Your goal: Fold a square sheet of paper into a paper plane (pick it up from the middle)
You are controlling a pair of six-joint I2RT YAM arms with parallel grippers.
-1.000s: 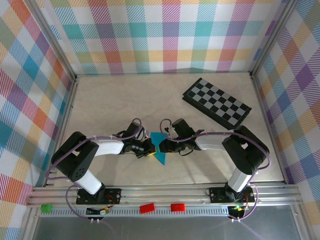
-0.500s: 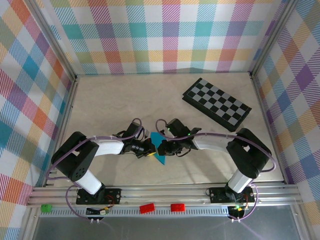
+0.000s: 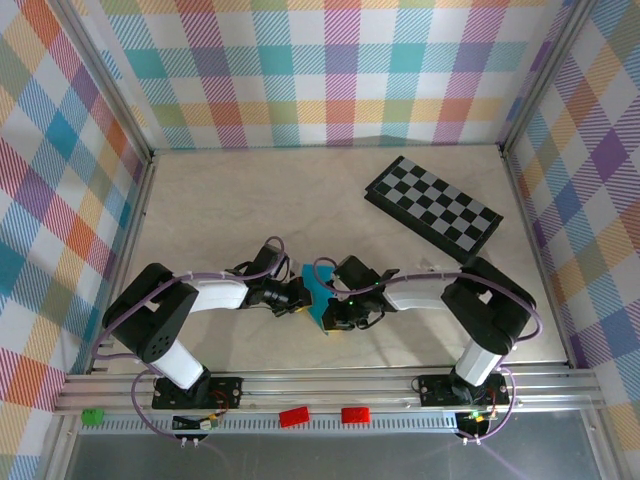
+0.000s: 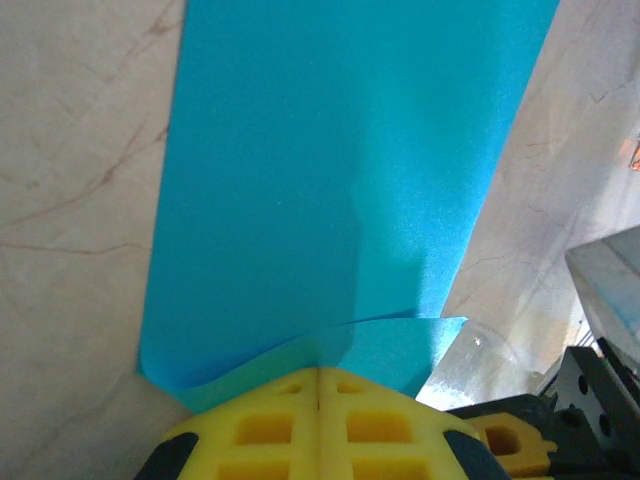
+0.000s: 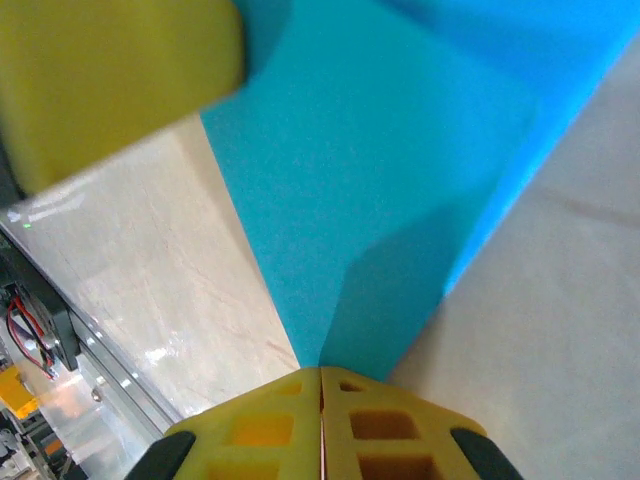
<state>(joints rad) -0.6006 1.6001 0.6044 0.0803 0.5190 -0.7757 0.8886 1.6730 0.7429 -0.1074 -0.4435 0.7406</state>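
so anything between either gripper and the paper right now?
Nothing visible. The left gripper is shut on the blue paper itself, and the right gripper is sliding over it with its fingers closed. The checkered board lies well off toward the back right.

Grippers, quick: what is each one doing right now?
The left gripper is shut on the paper.
The right gripper is sliding over the paper with its fingers closed.

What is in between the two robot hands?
The blue paper. In the top view it spans the gap between the left gripper and the right gripper. The left wrist view shows its gripper pinched shut on the paper.
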